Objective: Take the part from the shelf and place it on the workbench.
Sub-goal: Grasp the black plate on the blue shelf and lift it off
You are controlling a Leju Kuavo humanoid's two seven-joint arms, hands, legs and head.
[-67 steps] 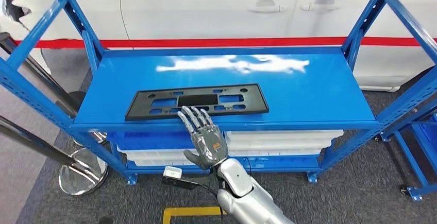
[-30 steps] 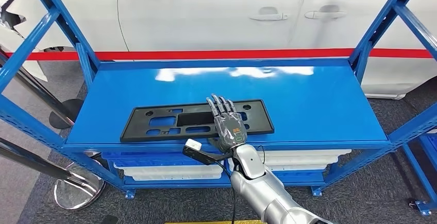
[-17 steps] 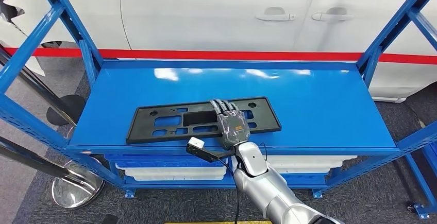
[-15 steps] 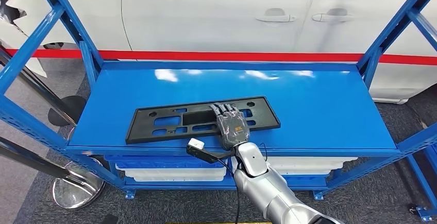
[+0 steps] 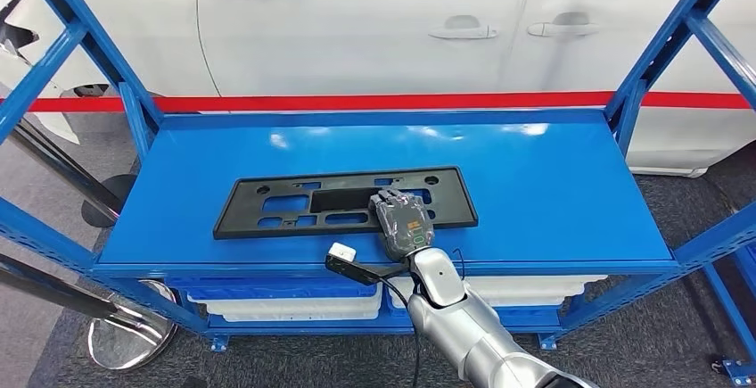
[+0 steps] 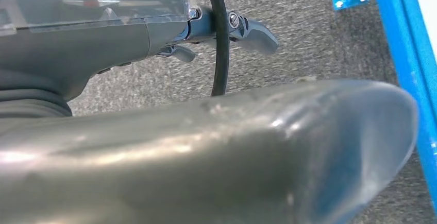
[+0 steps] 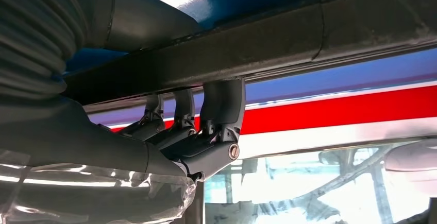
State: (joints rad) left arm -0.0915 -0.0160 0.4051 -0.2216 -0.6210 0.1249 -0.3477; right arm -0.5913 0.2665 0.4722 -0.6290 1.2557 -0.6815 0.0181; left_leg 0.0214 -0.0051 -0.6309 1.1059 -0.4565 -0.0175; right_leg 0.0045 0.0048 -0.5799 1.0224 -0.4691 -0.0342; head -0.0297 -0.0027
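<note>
The black licence-plate frame (image 5: 346, 202) lies flat at centre frame on the blue shelf (image 5: 535, 183); the right hand (image 5: 403, 221) rests on its right part, fingers (image 7: 222, 103) curled into its openings, gripping it; the left hand (image 6: 154, 38) hangs over grey carpet (image 6: 309, 54), grip unclear; behind stands a white car (image 5: 374, 31); no legible writing.

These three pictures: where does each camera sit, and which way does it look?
Head view: high on the body, looking forward and down at the blue shelf, black part and right hand.
Left wrist view: behind the left hand, facing grey carpet.
Right wrist view: behind the right hand, its fingers on the part.
Shared: head and right wrist views both show the part.
</note>
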